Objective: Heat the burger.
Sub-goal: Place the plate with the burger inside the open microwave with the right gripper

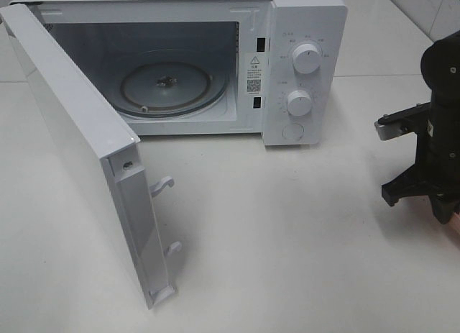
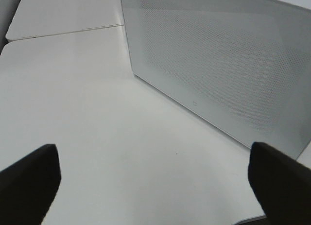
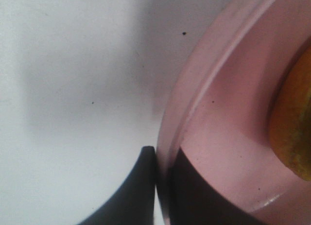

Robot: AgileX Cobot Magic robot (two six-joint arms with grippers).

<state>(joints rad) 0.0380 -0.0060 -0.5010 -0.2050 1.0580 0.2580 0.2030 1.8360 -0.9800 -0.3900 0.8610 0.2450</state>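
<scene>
The microwave (image 1: 302, 31) stands open at the far side, its door (image 1: 72, 153) swung out toward the near left, the glass turntable (image 1: 172, 85) showing inside. At the right edge, the right gripper (image 3: 163, 157) is clamped on the rim of the pink plate (image 3: 228, 113). The left gripper (image 2: 155, 181) hangs with jaws wide beside the door. The plate should probably travel level, clear the door's edge and land centred on the turntable. The burger (image 3: 296, 123) sits on that plate, with only a glossy golden-orange curve of bun visible.

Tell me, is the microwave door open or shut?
Open: the door stands swung out to the left, latch hooks exposed, and the glass turntable inside shows plainly.
</scene>
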